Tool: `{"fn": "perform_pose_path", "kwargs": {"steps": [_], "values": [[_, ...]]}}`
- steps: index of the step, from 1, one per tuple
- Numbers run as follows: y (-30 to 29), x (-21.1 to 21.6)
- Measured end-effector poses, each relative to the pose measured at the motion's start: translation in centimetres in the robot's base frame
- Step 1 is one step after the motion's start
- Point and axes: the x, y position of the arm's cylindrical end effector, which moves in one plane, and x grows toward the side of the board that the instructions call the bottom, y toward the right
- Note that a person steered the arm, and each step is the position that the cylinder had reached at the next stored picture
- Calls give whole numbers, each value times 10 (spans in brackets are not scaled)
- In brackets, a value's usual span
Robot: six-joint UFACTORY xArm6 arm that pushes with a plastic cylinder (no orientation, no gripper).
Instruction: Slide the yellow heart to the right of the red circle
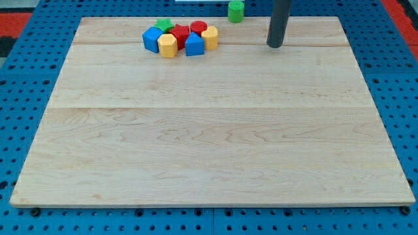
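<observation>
The yellow heart [210, 37] sits near the view's top, at the right end of a tight cluster of blocks. The red circle [198, 27] is just above and left of it, touching or nearly touching. My tip [275, 46] rests on the board about a hundred pixels to the right of the yellow heart, apart from all blocks. The rod rises out of the view's top.
The cluster also holds a red star [179, 33], a green star [164, 25], a blue cube [152, 40], a yellow hexagon [168, 46] and a blue block [194, 45]. A green circle [236, 10] stands on the wooden board at its top edge.
</observation>
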Motion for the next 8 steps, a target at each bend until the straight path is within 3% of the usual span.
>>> {"fn": "perform_pose_path", "kwargs": {"steps": [2, 3, 5, 8], "values": [[-25, 35], [-123, 40], [-130, -12], [-120, -34]]}}
